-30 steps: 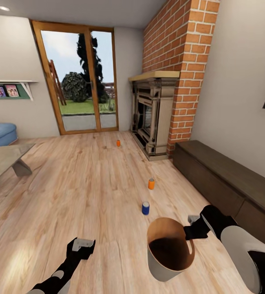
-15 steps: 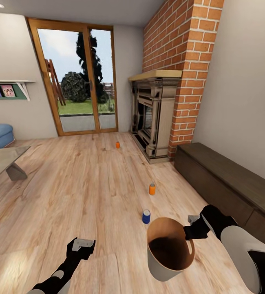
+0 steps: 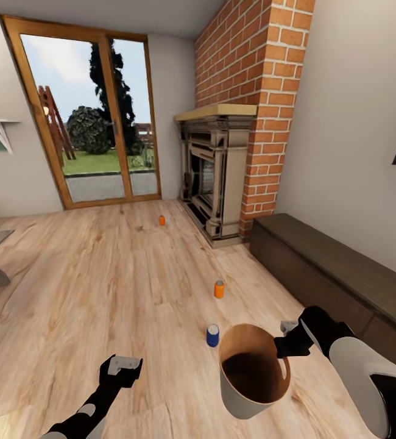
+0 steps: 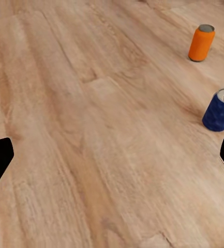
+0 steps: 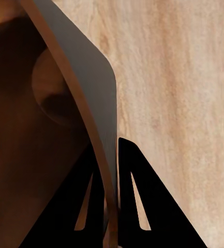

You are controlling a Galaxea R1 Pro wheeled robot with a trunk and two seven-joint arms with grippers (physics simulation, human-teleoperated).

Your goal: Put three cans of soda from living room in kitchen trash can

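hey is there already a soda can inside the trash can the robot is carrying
No: the trash can, held at its rim by the right gripper, shows a bare brown inside, and the blue can and both orange cans stand on the floor.

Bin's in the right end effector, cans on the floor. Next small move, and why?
Probably keep turning the base right and edging forward to bring the open left end effector within reach of the blue can: it stands upright nearest the robot, beside the trash can whose rim the right end effector pinches; that trash can looks empty.
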